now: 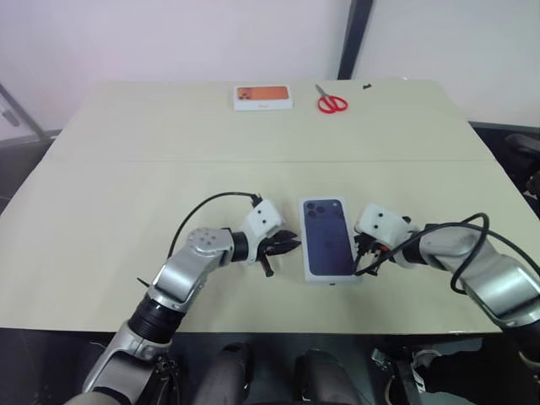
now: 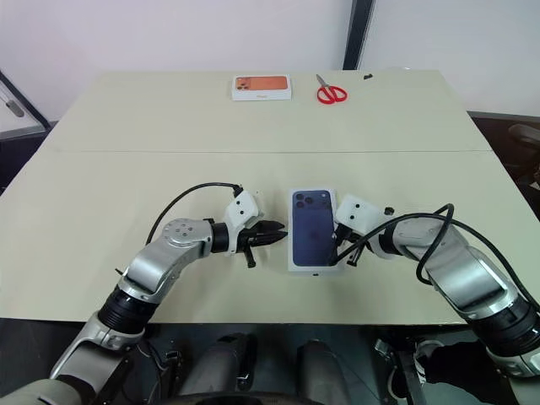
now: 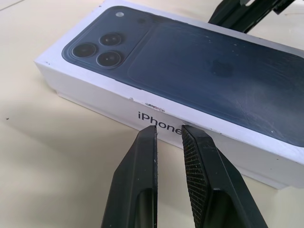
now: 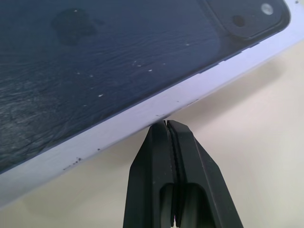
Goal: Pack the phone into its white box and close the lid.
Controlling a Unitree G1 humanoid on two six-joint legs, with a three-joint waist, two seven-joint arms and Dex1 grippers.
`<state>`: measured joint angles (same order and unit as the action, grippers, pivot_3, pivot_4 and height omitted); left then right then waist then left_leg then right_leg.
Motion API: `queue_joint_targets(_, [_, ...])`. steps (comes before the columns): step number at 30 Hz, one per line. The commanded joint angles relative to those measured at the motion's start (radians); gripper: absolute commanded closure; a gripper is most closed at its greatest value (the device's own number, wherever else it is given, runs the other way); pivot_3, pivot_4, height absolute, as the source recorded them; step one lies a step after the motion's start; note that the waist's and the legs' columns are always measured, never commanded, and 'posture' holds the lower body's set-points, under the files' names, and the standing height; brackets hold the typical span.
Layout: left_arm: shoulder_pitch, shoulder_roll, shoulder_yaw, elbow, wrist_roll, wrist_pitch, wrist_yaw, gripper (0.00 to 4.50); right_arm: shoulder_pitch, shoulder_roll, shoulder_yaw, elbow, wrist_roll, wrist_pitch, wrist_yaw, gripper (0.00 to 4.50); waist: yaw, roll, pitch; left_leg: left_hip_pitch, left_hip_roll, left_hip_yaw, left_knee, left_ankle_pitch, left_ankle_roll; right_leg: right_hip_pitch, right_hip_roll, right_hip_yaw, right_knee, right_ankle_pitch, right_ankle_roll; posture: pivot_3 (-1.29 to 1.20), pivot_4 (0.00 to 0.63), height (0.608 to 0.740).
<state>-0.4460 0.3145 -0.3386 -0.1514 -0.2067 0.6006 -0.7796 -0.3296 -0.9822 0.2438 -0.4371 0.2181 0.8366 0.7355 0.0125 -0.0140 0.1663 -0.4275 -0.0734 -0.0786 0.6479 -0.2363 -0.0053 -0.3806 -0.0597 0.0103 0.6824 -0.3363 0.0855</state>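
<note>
Black rubber-ribbed fingers of the left gripper [image 3: 168, 130] stand slightly apart, holding nothing, tips just short of the lid's [image 1: 327, 239] long side wall. Right gripper [image 4: 166, 124] pressed fully together, tip touching the opposite long edge of the lid. Lid sits over the white box [image 3: 266, 173], seen as a thin white strip below the lid's rim, near the front edge of the table [image 1: 126, 169]. Long axis runs away from the robot, printed camera cluster at the far end. Flanked by both grippers, the right one in contact, the left just beside. Probably needs pressing down to seat fully. Phone hidden; presumably inside, cannot be confirmed. Far off: an orange-topped box [image 1: 263, 97] and red scissors [image 1: 331, 102].
</note>
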Motion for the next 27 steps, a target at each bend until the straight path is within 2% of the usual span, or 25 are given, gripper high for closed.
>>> queue_joint_targets(1, [-0.022,-0.014,-0.003,-0.037,-0.012,-0.019,-0.006,3.62,-0.004,0.007,-0.039,-0.029,-0.001,-0.008,0.013,4.47,0.000,0.000,0.000,0.000,0.000,0.000,0.000,0.000,0.000,0.000,0.000,0.000,0.000,0.000,0.000,0.00,0.150,0.740])
queue_joint_targets(9, [-0.018,-0.015,-0.008,-0.037,-0.009,-0.022,-0.008,3.62,0.014,-0.024,-0.064,-0.033,-0.015,-0.023,0.042,4.47,0.000,0.000,0.000,0.000,0.000,0.000,0.000,0.000,0.000,0.000,0.000,0.000,0.000,0.000,0.000,0.00,0.150,0.740])
queue_joint_targets(14, [-0.014,-0.012,-0.002,-0.036,-0.007,-0.023,-0.007,3.62,0.085,-0.114,-0.223,-0.025,0.051,-0.106,0.166,4.47,0.002,0.000,0.000,0.000,-0.001,0.000,0.000,0.000,0.000,0.000,-0.001,0.000,0.000,0.000,0.000,0.00,0.150,0.740])
queue_joint_targets(20, [-0.013,-0.007,0.005,-0.028,-0.008,-0.026,-0.010,3.62,0.136,-0.116,-0.378,-0.057,0.185,-0.085,0.266,4.47,0.000,0.000,0.000,0.001,-0.001,0.000,0.000,0.000,0.000,0.001,0.000,0.000,0.000,0.000,0.000,0.00,0.150,0.740])
queue_joint_targets(27, [-0.087,-0.062,0.153,0.009,-0.125,0.044,0.021,3.62,0.168,-0.044,-0.314,-0.191,0.240,-0.022,0.208,4.47,0.001,0.000,0.000,0.001,0.000,-0.001,0.001,0.000,0.000,0.002,0.000,-0.001,0.000,0.000,0.000,0.00,0.150,0.740])
